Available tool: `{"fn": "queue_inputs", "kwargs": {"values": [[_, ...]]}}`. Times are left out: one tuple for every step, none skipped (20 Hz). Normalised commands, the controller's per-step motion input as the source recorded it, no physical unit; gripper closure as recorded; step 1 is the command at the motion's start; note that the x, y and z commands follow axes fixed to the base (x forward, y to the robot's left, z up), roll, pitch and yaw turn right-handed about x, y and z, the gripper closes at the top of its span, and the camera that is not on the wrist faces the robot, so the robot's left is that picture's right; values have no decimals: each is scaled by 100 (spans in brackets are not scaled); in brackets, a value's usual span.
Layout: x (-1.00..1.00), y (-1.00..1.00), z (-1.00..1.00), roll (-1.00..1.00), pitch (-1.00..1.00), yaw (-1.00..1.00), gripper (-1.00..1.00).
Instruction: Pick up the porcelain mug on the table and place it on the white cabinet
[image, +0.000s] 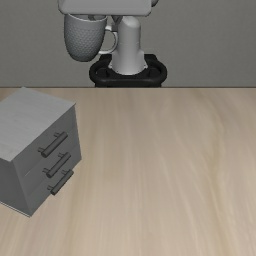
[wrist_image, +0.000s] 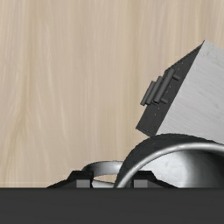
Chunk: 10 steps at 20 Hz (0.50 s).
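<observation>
The porcelain mug (image: 88, 38) is greyish white; the cabinet (image: 35, 150) is pale grey (its handles (image: 57, 166) darker grey); the table (image: 170, 170) shows light beige wood grain; the robot base (image: 128, 72) is black.

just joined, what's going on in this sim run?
The Franka arm's gripper holds the porcelain mug in the air, high above the table and close to the robot's base. The white cabinet stands on the table at the exterior view's left. The mug is not over the cabinet, so the pick looks done and the placing is not yet done.
</observation>
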Motion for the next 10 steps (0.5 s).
{"fn": "queue_inputs", "kwargs": {"values": [[0, -100, 0, 0, 0, 0, 100], [0, -100, 0, 0, 0, 0, 100], [0, -100, 0, 0, 0, 0, 100], [0, -100, 0, 0, 0, 0, 100], [0, -100, 0, 0, 0, 0, 100], [0, -100, 0, 0, 0, 0, 100], [0, -100, 0, 0, 0, 0, 100], [0, -100, 0, 0, 0, 0, 100], [0, -100, 0, 0, 0, 0, 100], [0, -100, 0, 0, 0, 0, 100]]}}
